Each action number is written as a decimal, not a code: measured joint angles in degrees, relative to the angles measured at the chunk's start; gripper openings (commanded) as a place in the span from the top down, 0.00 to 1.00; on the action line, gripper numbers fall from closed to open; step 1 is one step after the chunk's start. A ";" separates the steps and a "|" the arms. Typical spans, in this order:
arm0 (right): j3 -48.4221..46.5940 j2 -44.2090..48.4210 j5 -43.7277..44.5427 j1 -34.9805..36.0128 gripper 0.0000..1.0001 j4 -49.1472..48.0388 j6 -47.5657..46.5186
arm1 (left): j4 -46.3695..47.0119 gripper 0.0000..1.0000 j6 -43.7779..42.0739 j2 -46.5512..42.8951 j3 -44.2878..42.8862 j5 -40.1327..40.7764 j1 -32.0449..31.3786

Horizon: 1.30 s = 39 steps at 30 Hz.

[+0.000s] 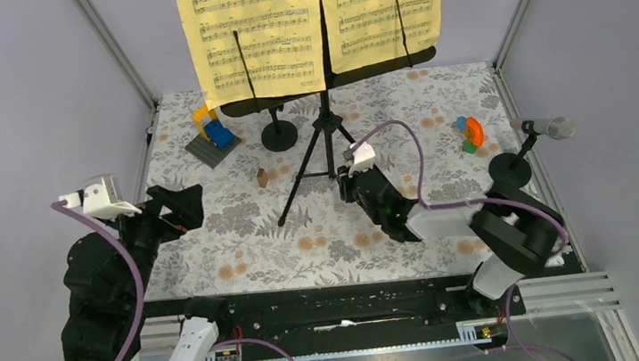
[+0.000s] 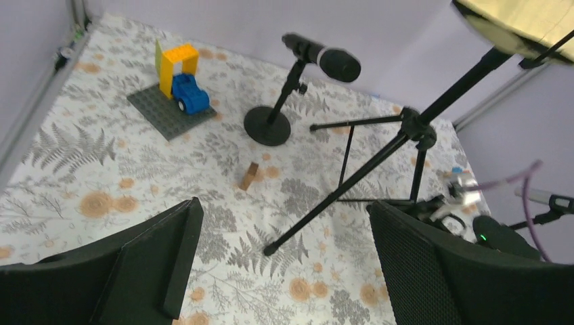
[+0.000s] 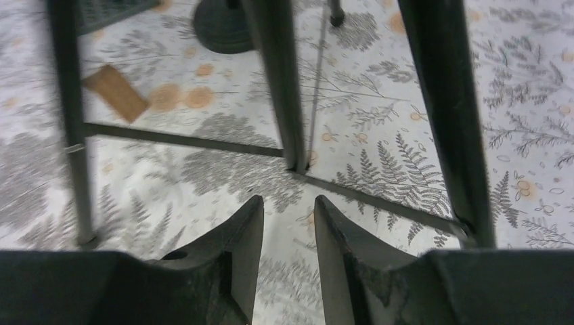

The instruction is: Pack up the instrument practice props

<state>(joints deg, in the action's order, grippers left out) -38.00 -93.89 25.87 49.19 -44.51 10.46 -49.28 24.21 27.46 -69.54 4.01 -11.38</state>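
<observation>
The black music rack [image 1: 376, 69] stands at the back on tripod legs [image 2: 410, 125], with yellow sheet-music pages [image 1: 256, 35] resting on it. A black microphone [image 2: 325, 56] sits on a disc-based post [image 1: 279, 135] left of the tripod. At the right edge a silver microphone [image 1: 548, 128] rests on another disc-based post [image 1: 509, 168]. My right gripper [image 1: 345, 180] is low at the tripod's right side. In the right wrist view it [image 3: 288, 203] is open with nothing between its fingers, just short of the centre post [image 3: 281, 81]. My left gripper [image 1: 189, 208] hangs wide open and empty at the left [image 2: 284, 205].
A yellow-and-blue toy block build [image 1: 213, 131] stands at the back left. A small orange-green-blue toy [image 1: 470, 133] lies at the back right. A small brown wooden block [image 1: 262, 177] lies near the tripod's left leg. Grey walls and metal frame posts enclose the patterned table.
</observation>
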 measured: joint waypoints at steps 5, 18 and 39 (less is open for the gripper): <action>4.26 15.65 -1.90 6.14 0.57 6.45 -2.82 | -1.11 0.01 -2.32 2.43 -8.26 2.99 -2.45; -11.43 41.57 -23.85 10.84 0.45 43.08 -3.85 | -1.25 0.03 -7.93 14.84 -27.63 -7.26 -11.67; -64.13 20.59 -26.58 2.32 0.33 67.17 5.40 | 2.16 0.06 -1.62 40.24 -45.09 -12.15 -20.17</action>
<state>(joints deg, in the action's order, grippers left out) -102.13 -73.30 -0.71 51.51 22.65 15.86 -47.11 22.59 67.70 -114.63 -8.14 -31.55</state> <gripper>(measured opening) 0.672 0.939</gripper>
